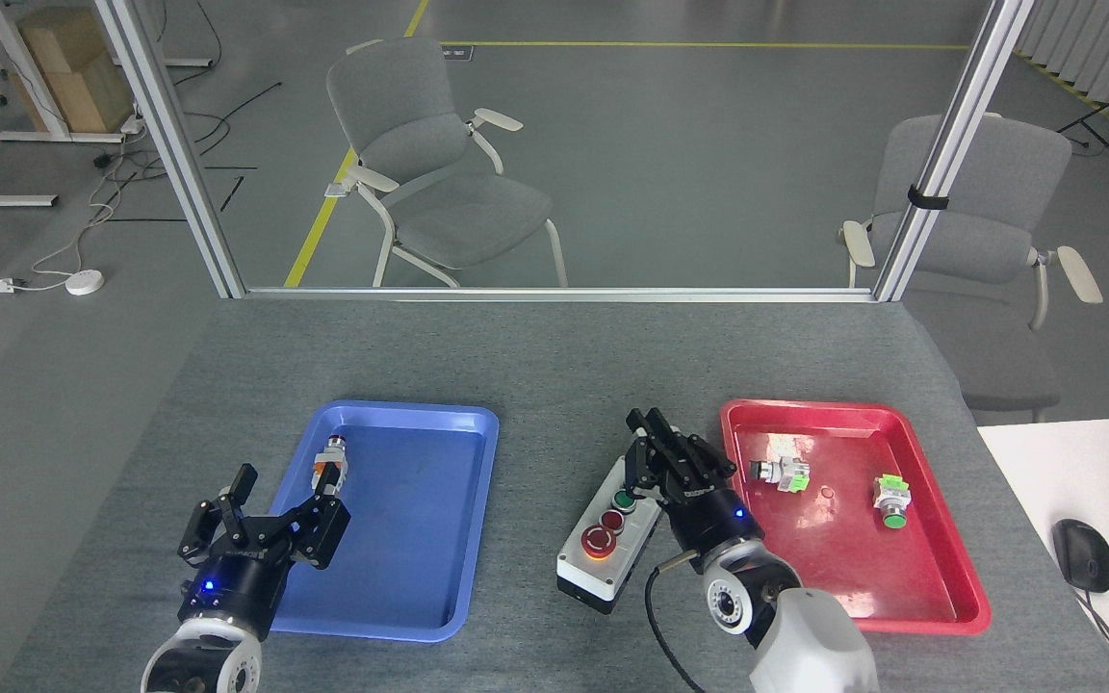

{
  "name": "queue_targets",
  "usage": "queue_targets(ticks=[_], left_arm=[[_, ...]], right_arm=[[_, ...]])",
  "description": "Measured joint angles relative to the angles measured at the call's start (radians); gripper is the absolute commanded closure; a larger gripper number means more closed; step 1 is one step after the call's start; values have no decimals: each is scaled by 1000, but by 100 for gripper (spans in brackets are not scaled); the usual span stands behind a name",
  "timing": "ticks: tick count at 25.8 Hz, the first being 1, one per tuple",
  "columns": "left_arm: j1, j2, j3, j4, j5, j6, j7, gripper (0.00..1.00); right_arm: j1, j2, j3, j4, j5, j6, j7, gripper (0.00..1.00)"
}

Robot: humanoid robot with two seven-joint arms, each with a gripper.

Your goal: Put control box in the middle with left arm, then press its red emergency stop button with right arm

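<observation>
Right gripper, fingers drawn close together and holding nothing, sits lower centre-right of the frame over the far end of the control box, clear of the red emergency stop button, which shows uncovered at the box's near end. Left gripper, spread wide and empty, hangs at lower left by the blue tray. Box lies on bare felt between the trays, so placing looks done and pressing too, the red button being lit; next move calls for drawing the right gripper on away from the box. No writing legible.
</observation>
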Motion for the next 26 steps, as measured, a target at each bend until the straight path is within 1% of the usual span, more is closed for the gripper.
queue_targets(ticks=[3,6,9,12,16,19,22,26], left_arm=[[14,-16,-3,3,0,-2,0,1],[26,-42,-4,19,-1,-3,2,1],[31,-57,-4,30,-2,-3,1,1],[33,-62,-4,34,-2,-3,1,1],[33,-68,-3,34,1,-3,1,1],[33,-69,-3,34,2,-3,1,1],[33,-70,-3,34,2,-3,0,1],[33,-70,-3,34,2,-3,0,1]], right_arm=[[8,-35,-54,-9,-5,-2,-52,0],[35,-70,-119,-30,-5,-9,-67,0],[101,-86,-195,-73,15,-11,-73,0],[179,-83,-250,-134,62,-7,-75,0],[269,-48,-315,-221,132,9,-52,0],[298,-28,-337,-264,154,62,8,0],[306,-19,-346,-282,161,104,75,0],[308,-16,-373,-290,158,111,95,0]])
